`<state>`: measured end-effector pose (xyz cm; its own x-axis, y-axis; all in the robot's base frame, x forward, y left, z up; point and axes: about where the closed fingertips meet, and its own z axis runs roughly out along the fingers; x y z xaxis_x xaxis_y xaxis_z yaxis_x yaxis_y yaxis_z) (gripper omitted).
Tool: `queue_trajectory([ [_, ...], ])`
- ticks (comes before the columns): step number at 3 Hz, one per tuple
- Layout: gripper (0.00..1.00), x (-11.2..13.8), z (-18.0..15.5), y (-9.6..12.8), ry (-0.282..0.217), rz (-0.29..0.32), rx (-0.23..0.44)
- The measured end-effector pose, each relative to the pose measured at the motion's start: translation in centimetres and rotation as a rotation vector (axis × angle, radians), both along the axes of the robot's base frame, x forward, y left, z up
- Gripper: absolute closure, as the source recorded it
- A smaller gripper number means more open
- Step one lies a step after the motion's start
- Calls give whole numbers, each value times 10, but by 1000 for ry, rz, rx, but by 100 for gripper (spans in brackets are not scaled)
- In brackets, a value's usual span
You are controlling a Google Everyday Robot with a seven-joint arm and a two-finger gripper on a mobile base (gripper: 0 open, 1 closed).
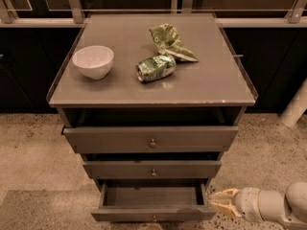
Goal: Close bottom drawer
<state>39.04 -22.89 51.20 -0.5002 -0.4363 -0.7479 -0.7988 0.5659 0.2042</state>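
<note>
The bottom drawer (153, 214) is the lowest of the cabinet's three grey-brown drawers. It stands pulled out, its empty inside showing, with a small round knob (154, 218) at the centre of its front. My gripper (214, 202) is low at the right, just beside the drawer's right front corner. Its yellowish fingers (225, 194) point left toward the drawer, a little apart and empty. Whether they touch the drawer I cannot tell.
The middle drawer (152, 169) and the top drawer (151, 139) are each pulled out a little. On the cabinet top (211, 83) are a white bowl (93, 61), a crushed green can (156, 68) and a green bag (170, 41). Speckled floor surrounds the cabinet; dark cabinets stand behind.
</note>
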Motion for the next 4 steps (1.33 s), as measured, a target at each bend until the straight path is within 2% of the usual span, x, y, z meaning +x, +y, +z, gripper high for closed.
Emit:
queue_trajectory([
  [1, 87, 9, -25, -6, 53, -17, 48],
  [2, 100, 35, -71, -25, 82, -101, 148],
  [3, 100, 54, -130, -30, 104, -174, 258],
  [4, 100, 49, -201, -23, 195, -221, 356],
])
